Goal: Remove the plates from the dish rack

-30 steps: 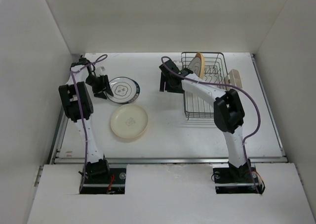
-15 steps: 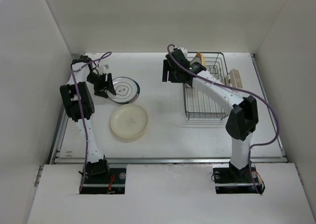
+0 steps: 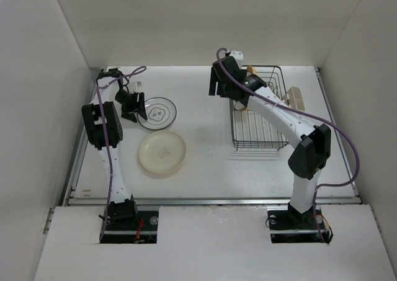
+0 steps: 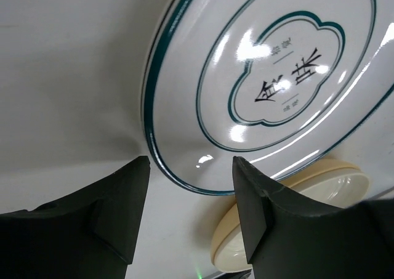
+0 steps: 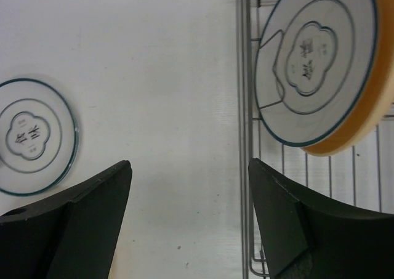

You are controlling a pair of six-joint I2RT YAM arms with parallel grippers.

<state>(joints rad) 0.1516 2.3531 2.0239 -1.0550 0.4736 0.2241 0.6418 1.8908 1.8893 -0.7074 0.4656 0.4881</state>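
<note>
While the left gripper (image 4: pixel 191 168) sits at the left edge of a round white plate with a dark teal rim, concentric rings and a clover-shaped centre motif (image 3: pixel 156 112), its two black fingers stand moderately apart. The plate's rim shows in the gap between them, and neither finger appears to press on it. That plate lies on the white table (image 3: pixel 205 163), well left of the rack. A round pale yellow plate (image 3: pixel 162 152) lies face up just in front of it. Their edges come very close, and whether they touch cannot be told.

The right gripper (image 5: pixel 189 164) hangs above the table by the far-left corner region of the rectangular dark wire dish rack (image 3: pixel 260 132), its claw spread wide and holding nothing. The wrist view looks down past its fingers at bare table on one side and the rack's wires on the other.

Inside the rack, at its far end, a second white plate with teal rings (image 5: pixel 311 63) stands on edge. A tan-orange plate (image 5: pixel 363 125) stands close behind it. A small beige holder (image 3: pixel 295 98) clings to the rack's right side
</note>
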